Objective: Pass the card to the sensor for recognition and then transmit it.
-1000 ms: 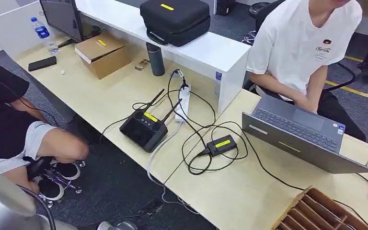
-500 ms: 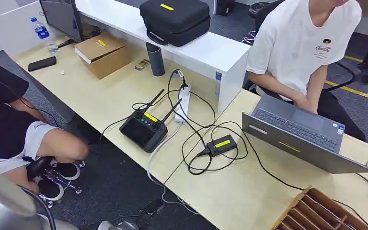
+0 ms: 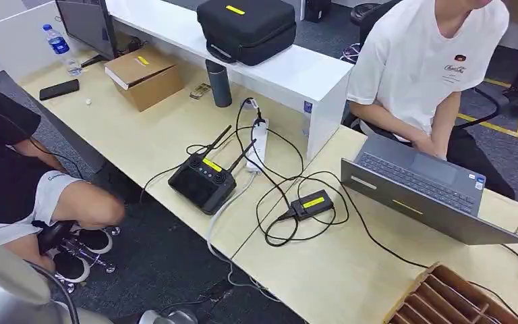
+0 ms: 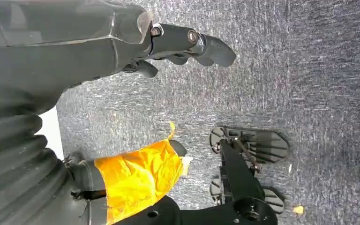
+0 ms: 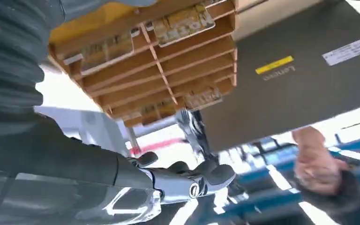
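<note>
Cards [image 5: 180, 21] sit in the wooden slotted rack [image 5: 159, 70], likely thin, light and stiff, best pinched by an exposed edge. Right hand [image 5: 187, 180] and left hand [image 4: 187, 44] hold nothing, fingers loosely curled.

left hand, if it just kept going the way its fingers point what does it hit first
Probably nothing but the grey carpet floor. In the left wrist view the left hand holds nothing and its fingers point over bare carpet, passing beside the black wheeled base. Depth is hard to judge.
</note>
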`<act>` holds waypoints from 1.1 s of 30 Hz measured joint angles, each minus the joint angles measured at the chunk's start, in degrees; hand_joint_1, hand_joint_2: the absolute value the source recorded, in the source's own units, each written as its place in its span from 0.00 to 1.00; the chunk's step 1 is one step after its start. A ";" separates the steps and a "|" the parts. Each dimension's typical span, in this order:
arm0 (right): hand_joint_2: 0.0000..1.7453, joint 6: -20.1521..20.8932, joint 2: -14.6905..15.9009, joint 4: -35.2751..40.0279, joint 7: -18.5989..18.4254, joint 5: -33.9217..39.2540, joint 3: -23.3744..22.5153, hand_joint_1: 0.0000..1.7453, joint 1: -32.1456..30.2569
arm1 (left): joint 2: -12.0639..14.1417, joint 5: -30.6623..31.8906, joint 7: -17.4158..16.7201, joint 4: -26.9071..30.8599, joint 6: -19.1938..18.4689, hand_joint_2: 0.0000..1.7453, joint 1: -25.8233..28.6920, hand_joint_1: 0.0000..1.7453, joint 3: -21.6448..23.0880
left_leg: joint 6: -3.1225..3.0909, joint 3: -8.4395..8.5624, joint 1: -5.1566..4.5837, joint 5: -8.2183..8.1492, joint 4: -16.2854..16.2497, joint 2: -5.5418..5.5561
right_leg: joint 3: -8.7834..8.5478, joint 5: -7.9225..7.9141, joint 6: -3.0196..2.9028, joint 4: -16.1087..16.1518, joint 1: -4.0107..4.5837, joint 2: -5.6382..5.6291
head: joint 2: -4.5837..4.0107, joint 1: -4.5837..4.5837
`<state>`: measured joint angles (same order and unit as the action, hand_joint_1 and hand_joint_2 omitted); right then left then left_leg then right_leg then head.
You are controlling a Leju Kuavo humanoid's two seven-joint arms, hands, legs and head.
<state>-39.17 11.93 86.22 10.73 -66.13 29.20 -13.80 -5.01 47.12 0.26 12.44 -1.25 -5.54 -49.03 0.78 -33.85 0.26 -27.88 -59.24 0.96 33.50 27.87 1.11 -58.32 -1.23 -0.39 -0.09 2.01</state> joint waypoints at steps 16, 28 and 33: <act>1.00 0.00 -10.23 -4.53 2.73 -15.49 -18.40 0.00 -1.17 | -0.28 1.66 -0.94 0.00 -0.20 1.00 -0.86 0.00 0.00 | 0.00 0.00 0.00 0.00 0.00 0.00 | -0.02 0.00 0.00 0.00 0.00 0.00 | 0.00 0.00; 1.00 0.00 -13.44 -7.78 5.96 -15.45 -26.85 0.00 -1.18 | -0.28 1.92 -1.20 0.00 -0.33 1.00 -0.90 0.00 0.00 | 0.00 0.01 0.00 0.00 0.00 0.00 | -0.01 0.00 0.00 0.00 0.00 0.00 | 0.00 -0.02; 1.00 -0.02 -14.36 -8.68 7.34 -14.85 -28.94 0.00 -1.20 | -0.28 1.99 -1.20 0.00 -0.33 1.00 -0.91 0.00 0.00 | 0.00 0.01 0.00 0.00 0.00 0.00 | -0.01 0.00 0.00 0.00 0.00 0.00 | 0.00 0.00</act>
<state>-39.19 -2.43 77.55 18.08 -80.98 0.26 -15.00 -5.29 49.11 -0.94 12.44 -1.57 -6.45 -49.03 0.78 -33.84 0.26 -27.88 -59.24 0.95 33.48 27.87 1.10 -58.32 -1.23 -0.39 -0.09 2.01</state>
